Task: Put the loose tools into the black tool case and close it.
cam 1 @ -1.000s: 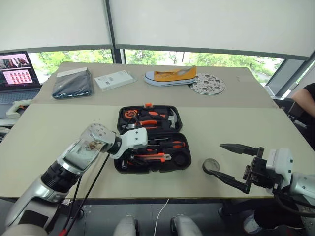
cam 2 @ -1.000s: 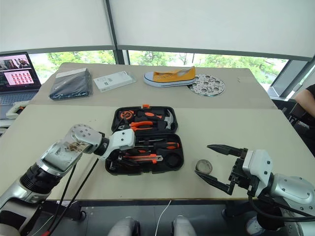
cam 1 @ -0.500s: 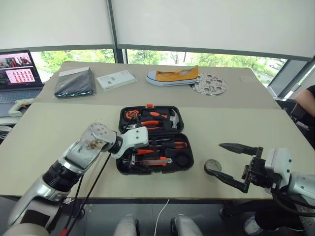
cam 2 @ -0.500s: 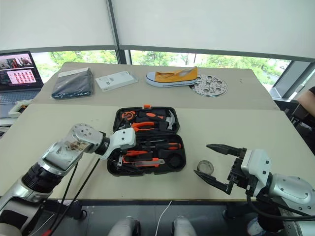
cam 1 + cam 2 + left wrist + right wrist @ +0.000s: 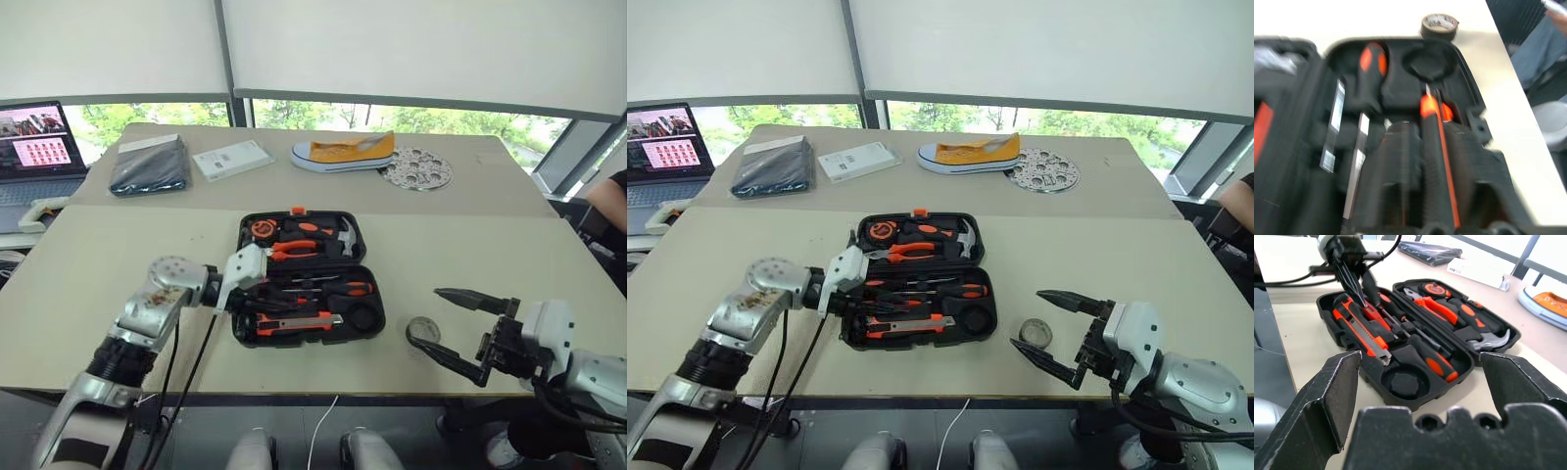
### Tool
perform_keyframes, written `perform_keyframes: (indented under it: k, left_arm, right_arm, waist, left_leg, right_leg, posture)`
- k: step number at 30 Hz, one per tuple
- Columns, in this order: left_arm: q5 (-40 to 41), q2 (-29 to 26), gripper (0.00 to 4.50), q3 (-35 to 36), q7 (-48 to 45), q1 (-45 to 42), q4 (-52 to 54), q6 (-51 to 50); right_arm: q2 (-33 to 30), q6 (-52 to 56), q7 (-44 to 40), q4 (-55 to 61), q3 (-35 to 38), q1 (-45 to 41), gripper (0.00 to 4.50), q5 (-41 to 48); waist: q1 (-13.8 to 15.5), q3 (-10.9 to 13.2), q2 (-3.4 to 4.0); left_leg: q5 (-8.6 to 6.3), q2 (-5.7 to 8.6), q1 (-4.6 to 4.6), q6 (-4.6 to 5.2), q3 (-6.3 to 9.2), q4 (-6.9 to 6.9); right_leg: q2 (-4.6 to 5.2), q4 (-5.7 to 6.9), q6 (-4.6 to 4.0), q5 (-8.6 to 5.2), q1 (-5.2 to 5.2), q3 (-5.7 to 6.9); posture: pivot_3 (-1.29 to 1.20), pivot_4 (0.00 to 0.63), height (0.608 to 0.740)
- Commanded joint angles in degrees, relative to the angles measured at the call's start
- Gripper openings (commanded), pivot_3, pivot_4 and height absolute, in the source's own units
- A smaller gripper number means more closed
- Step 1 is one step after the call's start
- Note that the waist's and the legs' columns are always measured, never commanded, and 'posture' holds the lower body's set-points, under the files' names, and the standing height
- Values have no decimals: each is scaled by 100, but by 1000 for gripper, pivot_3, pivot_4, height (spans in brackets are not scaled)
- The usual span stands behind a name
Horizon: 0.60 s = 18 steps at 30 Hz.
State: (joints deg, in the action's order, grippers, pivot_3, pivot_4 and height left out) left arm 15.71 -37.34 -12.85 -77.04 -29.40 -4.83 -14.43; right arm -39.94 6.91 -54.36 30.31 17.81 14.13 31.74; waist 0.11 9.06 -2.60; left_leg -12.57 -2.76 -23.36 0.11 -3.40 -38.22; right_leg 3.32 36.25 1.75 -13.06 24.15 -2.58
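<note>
The black tool case (image 5: 368, 297) lies open in the middle of the table. Its far half holds pliers (image 5: 1437, 308), a hammer (image 5: 1493, 340) and a tape measure (image 5: 1432, 286). In its near half lie slim orange-and-black tools, among them a knife-like tool (image 5: 1361, 330) and a screwdriver (image 5: 1432, 360), beside an empty round slot (image 5: 1403, 382). My left gripper (image 5: 261, 299) is partly open, its tips down among the tools at the case's left end; whether it pinches one I cannot tell. The black tape roll (image 5: 422, 330) lies on the table right of the case, and my open right gripper (image 5: 457, 327) stands beside it.
On the far table lie a yellow shoe (image 5: 345, 152), a perforated grey disc (image 5: 416, 167), a white box (image 5: 232, 159) and a dark flat pouch (image 5: 148, 164). A laptop (image 5: 37, 147) stands at far left. A person's arm (image 5: 607, 196) shows at the right edge.
My left gripper opened wide and then partly closed, and its arm drew back to the left, turning the fingers across the case's left end. The right arm stayed put.
</note>
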Motion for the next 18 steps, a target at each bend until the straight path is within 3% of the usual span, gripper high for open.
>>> perform_keyframes:
  k: [1,8,13,18]
  left_arm:
    - [-229,46,22,-126,-47,4,3,580]
    - [-872,45,22,-530,168,-43,-340,478]
    - [-1176,-98,22,-891,338,56,-297,-613]
    - [-1199,143,22,-886,807,184,-671,-902]
  right_arm:
    - [-7,-61,33,132,85,0,4500,14]
    - [-19,-68,-12,88,80,13,4500,18]
    - [4,-84,-16,60,33,-5,4500,2]
    - [26,-91,11,44,-37,-59,4500,-13]
  waist:
    - [28,0,0]
    - [64,-21,24]
    - [57,-57,55]
    - [23,-109,87]
  left_leg:
    - [0,0,0,0,0,-3]
    - [0,0,10,0,0,-16]
    - [0,-3,21,0,0,-44]
    - [-3,-7,104,-2,-1,-40]
  right_leg:
    - [0,0,2,1,-2,0]
    - [0,0,7,4,-17,0]
    - [0,5,-13,-7,-39,-1]
    - [7,-8,-19,-12,-113,-2]
  posture:
    - [0,150,740]
    - [0,150,740]
    - [0,150,740]
    - [0,150,740]
